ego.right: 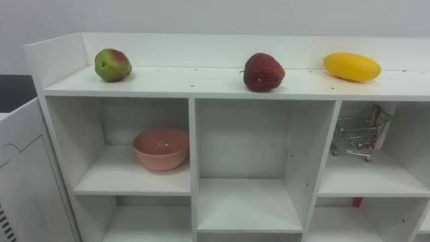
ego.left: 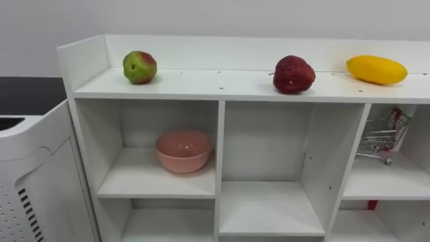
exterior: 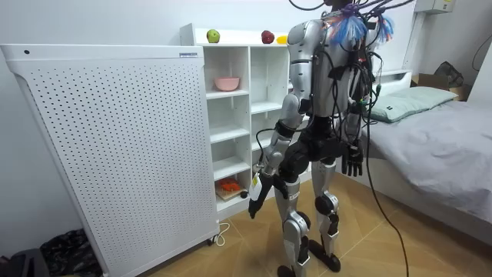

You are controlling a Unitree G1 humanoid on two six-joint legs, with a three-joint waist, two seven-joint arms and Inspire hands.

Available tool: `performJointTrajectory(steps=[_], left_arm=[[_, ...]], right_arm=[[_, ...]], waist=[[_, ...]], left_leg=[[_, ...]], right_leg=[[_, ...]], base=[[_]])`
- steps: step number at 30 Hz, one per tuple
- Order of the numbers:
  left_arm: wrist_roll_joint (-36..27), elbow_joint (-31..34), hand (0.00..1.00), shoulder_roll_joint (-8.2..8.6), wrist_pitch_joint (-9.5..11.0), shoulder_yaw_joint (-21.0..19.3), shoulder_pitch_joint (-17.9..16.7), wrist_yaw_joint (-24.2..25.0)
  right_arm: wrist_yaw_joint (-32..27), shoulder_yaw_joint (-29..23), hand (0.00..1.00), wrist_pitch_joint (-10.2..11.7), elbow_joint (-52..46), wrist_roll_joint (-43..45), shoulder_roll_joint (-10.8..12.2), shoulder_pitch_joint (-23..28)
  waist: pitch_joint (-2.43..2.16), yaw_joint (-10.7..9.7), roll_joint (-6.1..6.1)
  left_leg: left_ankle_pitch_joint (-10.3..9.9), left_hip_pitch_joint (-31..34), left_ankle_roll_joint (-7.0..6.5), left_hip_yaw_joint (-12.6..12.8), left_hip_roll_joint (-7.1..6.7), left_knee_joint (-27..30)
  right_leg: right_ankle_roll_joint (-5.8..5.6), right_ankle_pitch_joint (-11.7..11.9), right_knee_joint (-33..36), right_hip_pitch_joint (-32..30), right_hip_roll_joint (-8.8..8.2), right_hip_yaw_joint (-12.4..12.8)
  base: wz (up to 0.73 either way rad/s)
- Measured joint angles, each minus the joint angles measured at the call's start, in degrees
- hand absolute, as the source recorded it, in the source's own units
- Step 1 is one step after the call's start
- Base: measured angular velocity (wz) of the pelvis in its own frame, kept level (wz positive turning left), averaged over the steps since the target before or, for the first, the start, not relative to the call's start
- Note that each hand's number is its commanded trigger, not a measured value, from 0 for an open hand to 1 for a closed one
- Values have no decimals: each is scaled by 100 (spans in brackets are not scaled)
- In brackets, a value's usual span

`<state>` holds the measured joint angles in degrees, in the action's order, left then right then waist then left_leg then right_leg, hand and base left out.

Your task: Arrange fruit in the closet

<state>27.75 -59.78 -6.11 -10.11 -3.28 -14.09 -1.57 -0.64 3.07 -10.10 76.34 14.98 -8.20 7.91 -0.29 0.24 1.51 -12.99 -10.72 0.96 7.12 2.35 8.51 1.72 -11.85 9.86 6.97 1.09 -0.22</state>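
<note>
Three fruits lie on top of the white closet (ego.left: 201,85): a green-red apple (ego.left: 140,67) at the left, a dark red fruit (ego.left: 293,74) in the middle and a yellow mango (ego.left: 377,69) at the right. I stand upright facing the closet. In the room view my left hand (exterior: 258,192) hangs by my thigh near the lower shelves, fingers straight and empty. My right hand (exterior: 352,161) hangs at my other side, relaxed and empty.
A pink bowl (ego.left: 184,150) sits in the upper left compartment. A small wire shopping cart (ego.left: 381,138) stands in the upper right one. A white perforated panel (exterior: 115,146) flanks the closet's left side. A bed (exterior: 438,138) is behind me at the right.
</note>
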Motion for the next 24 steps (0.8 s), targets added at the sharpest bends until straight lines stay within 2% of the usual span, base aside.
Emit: performJointTrajectory(steps=[11,16,18,21,24], left_arm=[[-8,-11,0,-10,0,8,-46,-56],[-9,-145,0,-11,50,0,1,-63],[-10,-245,0,-5,123,2,35,-70],[-6,-277,0,-14,272,-48,55,-71],[-2,-260,0,-31,471,-146,67,-85]], right_arm=[[-302,-226,0,12,-73,-100,10,6],[-627,-350,0,154,-187,-554,9,-10],[-779,-511,0,284,-341,-807,9,-13],[-1092,-890,0,630,-802,-1484,9,-35],[-1249,-1006,0,945,-1071,-2007,-16,-241]], waist=[[6,-14,48],[12,10,29],[19,1,-3],[25,-1,-35],[25,4,-38]], left_leg=[[0,-13,-1,12,-1,12],[0,-27,-1,59,-1,10],[-7,-15,-12,62,-4,9],[-15,-5,-23,65,-3,7],[-15,7,-23,81,-1,15]], right_leg=[[-11,7,5,4,-7,35],[-26,26,2,5,9,108],[-35,32,-4,-5,9,109],[-41,46,-10,-13,10,109],[-38,57,2,-29,11,104]], base=[[-1],[-4],[-3],[0],[0]])
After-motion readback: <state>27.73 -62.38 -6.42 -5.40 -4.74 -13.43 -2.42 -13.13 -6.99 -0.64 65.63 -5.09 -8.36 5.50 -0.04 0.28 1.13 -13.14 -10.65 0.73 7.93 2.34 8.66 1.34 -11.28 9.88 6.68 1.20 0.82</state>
